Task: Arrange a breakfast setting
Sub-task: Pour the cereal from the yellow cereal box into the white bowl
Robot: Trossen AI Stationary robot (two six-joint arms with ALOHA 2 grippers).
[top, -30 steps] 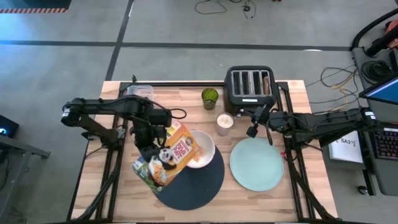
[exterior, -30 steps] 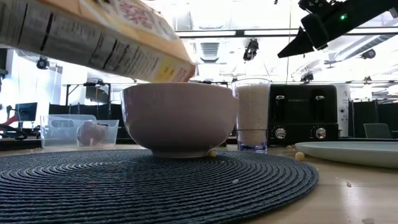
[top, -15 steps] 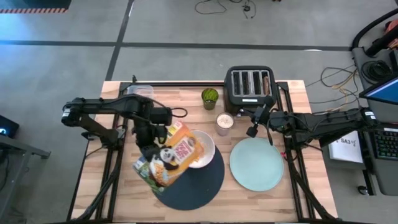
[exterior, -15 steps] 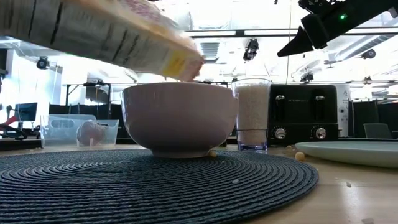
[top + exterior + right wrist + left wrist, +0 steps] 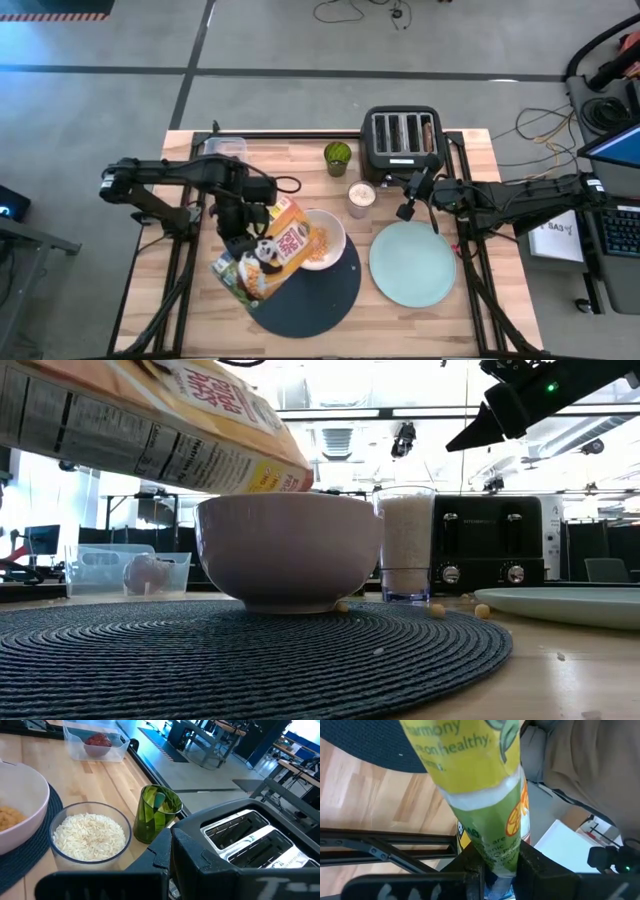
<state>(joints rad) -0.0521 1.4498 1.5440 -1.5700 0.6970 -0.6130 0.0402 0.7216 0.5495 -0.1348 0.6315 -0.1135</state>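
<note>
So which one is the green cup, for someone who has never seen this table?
Start at the black toaster at the table's far edge. Just beside it, on the left arm's side, stands the green cup, with a glass of white grains a little nearer the bowl. It is the only see-through green container, and a teal spoon handle stands in it.

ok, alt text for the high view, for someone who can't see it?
Seen from above, the left pincer tilts a cereal box over a white bowl on a dark navy mat. The right pincer hangs between the toaster and an empty mint-green plate.
</note>
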